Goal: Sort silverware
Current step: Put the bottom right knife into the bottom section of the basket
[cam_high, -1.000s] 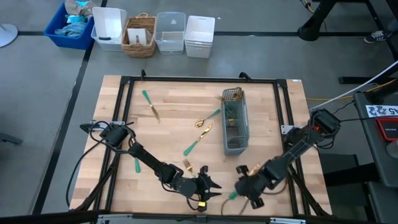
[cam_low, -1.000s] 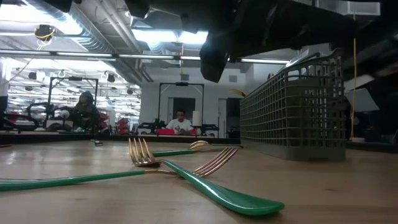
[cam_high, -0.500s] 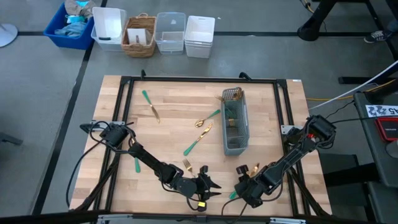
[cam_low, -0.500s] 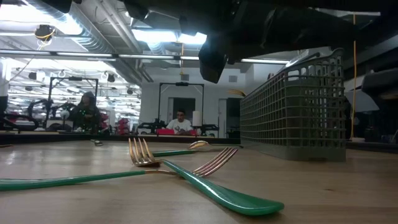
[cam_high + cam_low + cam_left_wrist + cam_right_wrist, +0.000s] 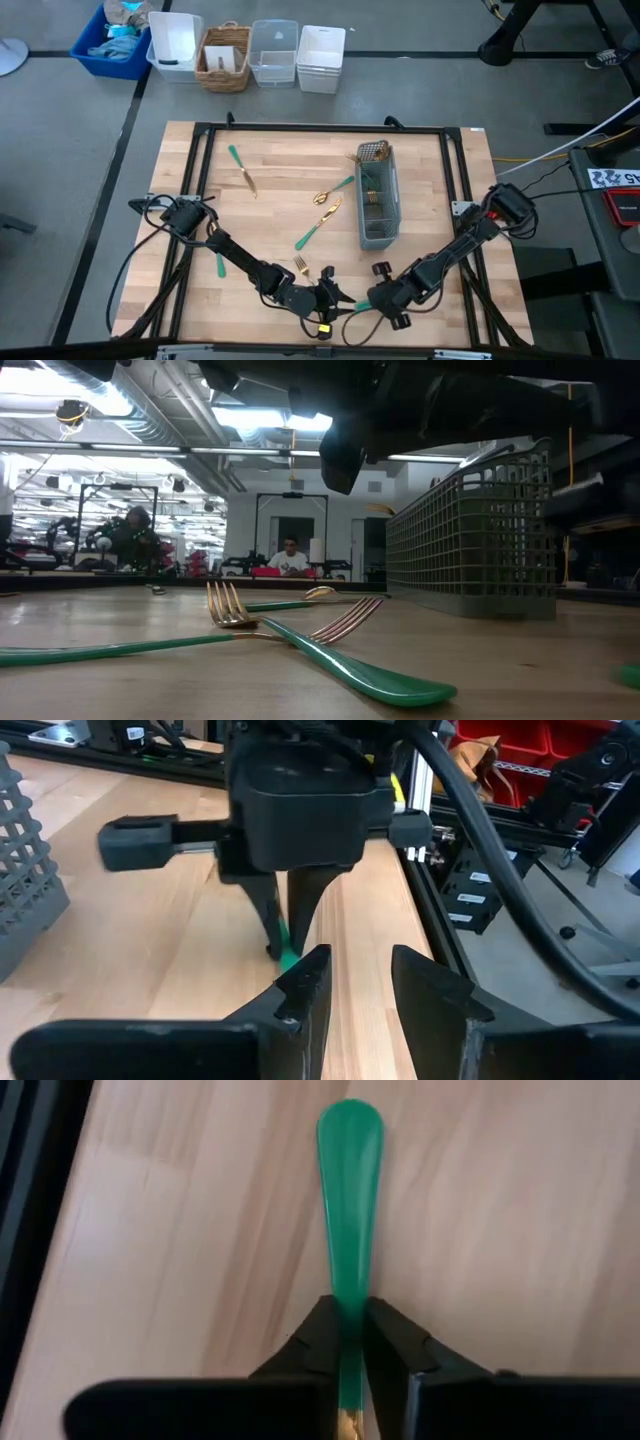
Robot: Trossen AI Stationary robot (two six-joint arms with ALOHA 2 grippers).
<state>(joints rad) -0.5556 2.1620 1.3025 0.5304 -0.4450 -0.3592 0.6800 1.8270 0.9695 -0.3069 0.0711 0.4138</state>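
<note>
My right gripper (image 5: 372, 300) is at the table's near edge, shut on a teal-green handled piece of silverware (image 5: 350, 1200) that lies on the wood. My left gripper (image 5: 340, 298) is just to its left, open and holding nothing, pointing at the right gripper (image 5: 288, 945). More silverware lies flat on the table: a knife (image 5: 241, 171), two gold-headed pieces (image 5: 334, 190) (image 5: 319, 226) in the middle, a fork (image 5: 299, 265) and a green handle (image 5: 220, 265). The grey mesh caddy (image 5: 377, 196) stands right of centre with some pieces in it. My right gripper pinches the slim green handle (image 5: 350, 1312) between its two fingers, well back from the broad free end (image 5: 350, 1130) and close to the gold part (image 5: 345, 1425). The fingers come steeply from above. The handle lies flat on the table.
A black frame (image 5: 200, 200) runs round the wooden table top. Bins and a basket (image 5: 225, 57) stand on the floor beyond the far edge. In the low view two forks (image 5: 300, 630) lie crossed near the camera, and people sit far back in the room.
My right gripper has come down and gone toward the table's left, closer to my left gripper. A green handle end now shows at the right edge of the low view, where nothing lay before.
</note>
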